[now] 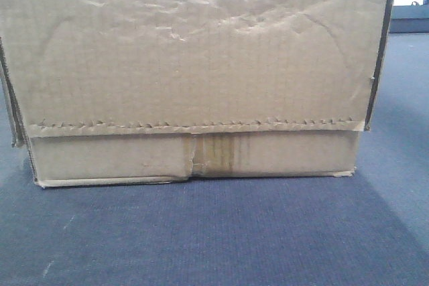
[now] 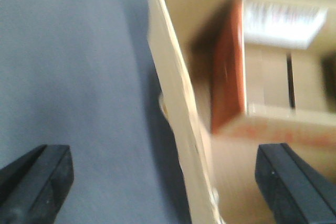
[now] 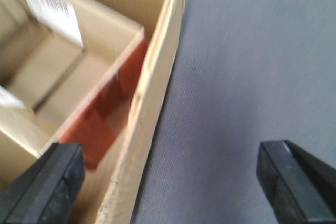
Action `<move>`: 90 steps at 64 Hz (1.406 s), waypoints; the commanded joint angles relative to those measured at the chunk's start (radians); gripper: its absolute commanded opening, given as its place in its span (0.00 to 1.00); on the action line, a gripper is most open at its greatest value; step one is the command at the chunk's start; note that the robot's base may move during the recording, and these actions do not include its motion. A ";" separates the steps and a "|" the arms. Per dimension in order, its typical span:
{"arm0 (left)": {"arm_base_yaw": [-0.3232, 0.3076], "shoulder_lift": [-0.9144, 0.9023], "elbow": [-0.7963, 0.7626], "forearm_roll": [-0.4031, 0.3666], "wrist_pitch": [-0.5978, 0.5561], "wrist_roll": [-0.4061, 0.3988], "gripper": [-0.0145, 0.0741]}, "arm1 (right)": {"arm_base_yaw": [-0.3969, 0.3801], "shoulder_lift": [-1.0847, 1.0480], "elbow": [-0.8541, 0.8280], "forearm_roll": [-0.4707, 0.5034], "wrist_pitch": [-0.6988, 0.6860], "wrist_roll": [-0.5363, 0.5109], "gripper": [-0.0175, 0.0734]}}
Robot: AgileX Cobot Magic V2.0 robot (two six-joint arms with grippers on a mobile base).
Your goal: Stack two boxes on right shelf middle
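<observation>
The large carton (image 1: 194, 51) stands on the dark blue-grey carpet (image 1: 201, 239), directly before the front camera, and fills nearly the whole width of that view. Its bottom edge lies flat on the carpet, a broad band of carpet is free in front of it, and a narrower strip shows past its right corner. The left gripper (image 2: 165, 182) has its jaws wide apart. One finger (image 2: 37, 182) hangs over the carpet outside the carton and the other over the inside, with the carton's left wall (image 2: 176, 108) passing between them, touching neither as far as the blurred view shows. On the outer side of this wall only carpet is seen. The right gripper (image 3: 170, 179) is spread in the same way over the right wall (image 3: 152, 93), with one finger (image 3: 294, 177) above the carpet and the other above the inside. The carton is tan corrugated cardboard with a wrinkled front face. A serrated flap edge runs across it, and below that is a lower strip with a brownish stain near the middle seam. The carton is open on top. Inside it sits a smaller carton (image 2: 273, 82), also open, with a red-orange side facing each wall and a white label (image 3: 50, 9) on one flap. A narrow gap remains between the smaller carton and each outer wall.
</observation>
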 commanded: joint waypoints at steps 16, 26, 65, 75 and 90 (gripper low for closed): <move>0.005 0.060 0.150 -0.098 -0.046 0.001 0.85 | 0.000 0.146 -0.009 0.066 0.018 -0.019 0.82; 0.005 0.130 0.150 -0.098 -0.052 -0.003 0.85 | 0.002 0.206 -0.009 0.066 0.014 -0.030 0.82; 0.005 0.188 0.152 -0.110 -0.070 -0.009 0.04 | 0.010 0.259 -0.009 0.066 0.002 -0.037 0.01; 0.005 0.181 0.152 -0.113 -0.060 -0.009 0.04 | 0.010 0.259 -0.009 0.064 0.004 -0.037 0.02; 0.005 0.113 0.096 -0.111 -0.057 -0.029 0.04 | 0.010 0.201 -0.009 0.064 0.000 -0.037 0.02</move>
